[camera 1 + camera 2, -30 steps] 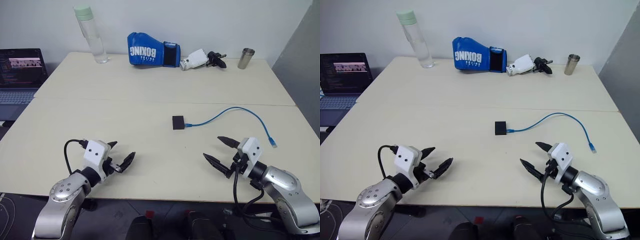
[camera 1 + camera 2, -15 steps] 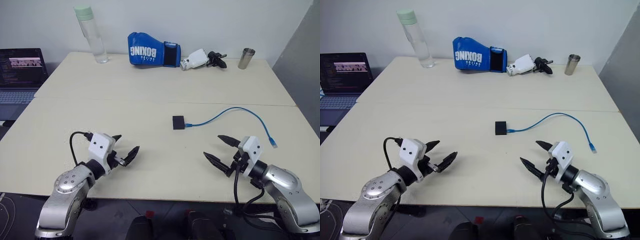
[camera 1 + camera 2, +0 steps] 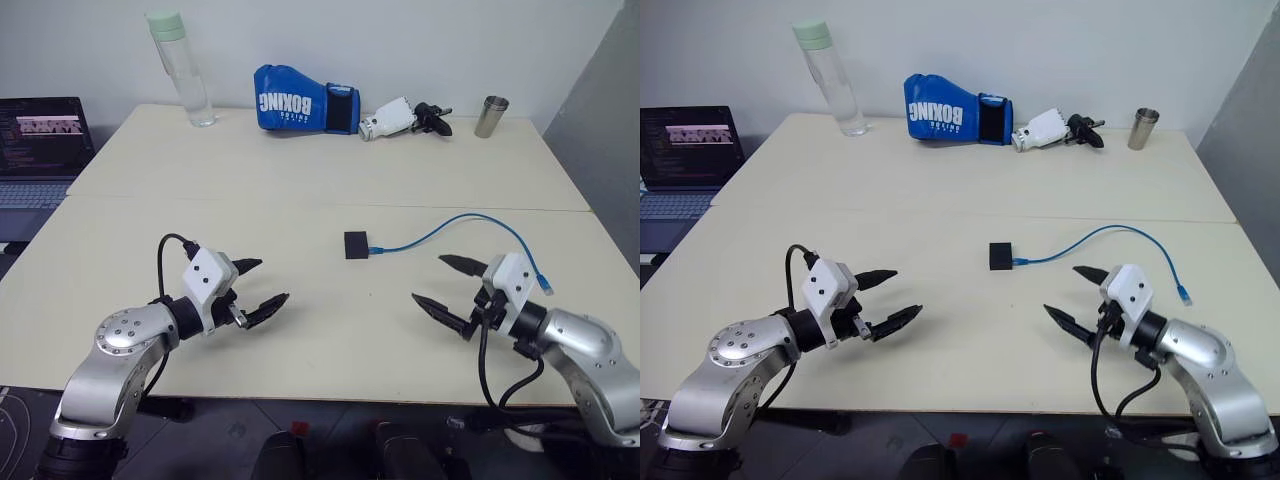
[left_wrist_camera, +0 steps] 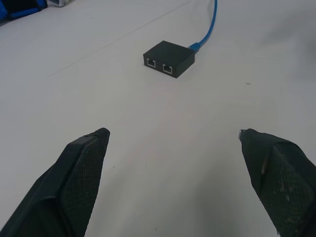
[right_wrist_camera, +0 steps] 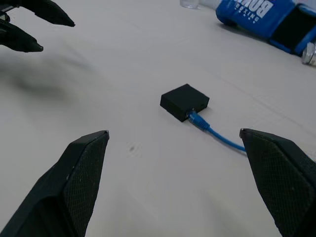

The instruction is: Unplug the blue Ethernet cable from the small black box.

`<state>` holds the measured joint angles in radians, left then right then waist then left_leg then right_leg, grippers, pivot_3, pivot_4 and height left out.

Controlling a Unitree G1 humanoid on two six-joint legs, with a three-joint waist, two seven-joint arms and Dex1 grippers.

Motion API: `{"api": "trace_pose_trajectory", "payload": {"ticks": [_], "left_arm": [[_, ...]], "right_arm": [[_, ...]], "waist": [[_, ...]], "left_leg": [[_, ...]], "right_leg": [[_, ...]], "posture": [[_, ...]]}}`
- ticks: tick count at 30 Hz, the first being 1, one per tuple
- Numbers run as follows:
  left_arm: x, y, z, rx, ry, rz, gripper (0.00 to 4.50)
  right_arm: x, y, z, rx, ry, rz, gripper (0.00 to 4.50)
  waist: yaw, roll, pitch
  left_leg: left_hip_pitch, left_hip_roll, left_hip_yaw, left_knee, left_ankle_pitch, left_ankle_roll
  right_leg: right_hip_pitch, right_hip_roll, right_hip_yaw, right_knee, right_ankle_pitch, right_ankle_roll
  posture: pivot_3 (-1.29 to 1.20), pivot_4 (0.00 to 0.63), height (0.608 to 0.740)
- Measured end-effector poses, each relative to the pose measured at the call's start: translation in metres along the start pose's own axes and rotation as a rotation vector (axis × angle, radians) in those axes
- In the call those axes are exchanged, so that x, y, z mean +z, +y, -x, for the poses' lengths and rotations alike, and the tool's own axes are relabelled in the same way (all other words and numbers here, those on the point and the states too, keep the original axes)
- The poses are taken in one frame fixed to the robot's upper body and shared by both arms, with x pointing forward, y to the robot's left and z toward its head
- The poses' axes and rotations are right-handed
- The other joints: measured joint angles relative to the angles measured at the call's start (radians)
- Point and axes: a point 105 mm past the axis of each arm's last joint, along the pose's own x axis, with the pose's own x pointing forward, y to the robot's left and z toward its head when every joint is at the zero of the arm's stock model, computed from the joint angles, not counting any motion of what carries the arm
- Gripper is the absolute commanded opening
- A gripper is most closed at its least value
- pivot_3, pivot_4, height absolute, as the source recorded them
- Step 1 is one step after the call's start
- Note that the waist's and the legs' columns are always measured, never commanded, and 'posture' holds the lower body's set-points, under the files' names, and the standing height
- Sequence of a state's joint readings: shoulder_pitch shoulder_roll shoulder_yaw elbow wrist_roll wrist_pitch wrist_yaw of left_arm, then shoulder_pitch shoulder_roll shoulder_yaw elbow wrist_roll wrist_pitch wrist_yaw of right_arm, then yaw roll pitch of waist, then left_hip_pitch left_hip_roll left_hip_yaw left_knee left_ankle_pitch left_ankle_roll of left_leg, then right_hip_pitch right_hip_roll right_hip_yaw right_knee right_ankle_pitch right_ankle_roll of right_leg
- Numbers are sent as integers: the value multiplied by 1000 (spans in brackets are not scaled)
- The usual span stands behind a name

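Note:
The small black box (image 3: 356, 245) lies flat near the middle of the cream table (image 3: 300, 170). The blue Ethernet cable (image 3: 470, 218) is plugged into the box's right side, arcs away to the right and ends in a loose plug near the right gripper. My left gripper (image 3: 262, 284) hovers open over the near-left part of the table, well short of the box (image 4: 169, 59). On the near right my right gripper (image 3: 445, 283) hangs open, also short of the box (image 5: 184, 101) and the cable (image 5: 217, 133). Nothing sits between either pair of fingers.
Along the far edge stand a clear bottle (image 3: 181, 68), a blue boxing glove (image 3: 303, 100), a spare white-and-black gripper (image 3: 404, 118) and a metal cup (image 3: 490, 116). A laptop (image 3: 38, 150) sits off the table's left side. A seam crosses the table behind the box.
Both grippers have risen and reached a little farther over the table; the left one also swung toward the middle. Box and cable have not moved.

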<state>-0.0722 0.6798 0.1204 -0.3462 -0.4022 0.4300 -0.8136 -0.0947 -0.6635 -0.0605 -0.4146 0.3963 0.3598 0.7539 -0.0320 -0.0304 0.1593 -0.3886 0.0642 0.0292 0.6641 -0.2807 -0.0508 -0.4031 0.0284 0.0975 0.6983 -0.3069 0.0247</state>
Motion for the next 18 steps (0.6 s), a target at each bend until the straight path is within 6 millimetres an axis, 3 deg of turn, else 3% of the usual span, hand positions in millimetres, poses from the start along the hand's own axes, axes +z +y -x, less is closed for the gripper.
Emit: {"api": "trace_pose_trajectory", "payload": {"ticks": [9, 18], "left_arm": [[15, -4, -3, -96, -31, 44, 4476], [11, -4, 0, -107, -6, 52, 4476]], "right_arm": [[-10, -34, -48, 126, 105, 78, 4500], [-27, -41, -95, 220, 151, 106, 4500]], "waist": [[-2, 0, 0], [-2, 1, 1]], "left_leg": [[-1, 0, 0, 0, 0, 0], [-3, 0, 0, 0, 0, 0]], "right_leg": [[-1, 0, 0, 0, 0, 0], [-3, -2, -1, 0, 1, -1]], "posture": [[0, 150, 740], [0, 150, 740]]}}
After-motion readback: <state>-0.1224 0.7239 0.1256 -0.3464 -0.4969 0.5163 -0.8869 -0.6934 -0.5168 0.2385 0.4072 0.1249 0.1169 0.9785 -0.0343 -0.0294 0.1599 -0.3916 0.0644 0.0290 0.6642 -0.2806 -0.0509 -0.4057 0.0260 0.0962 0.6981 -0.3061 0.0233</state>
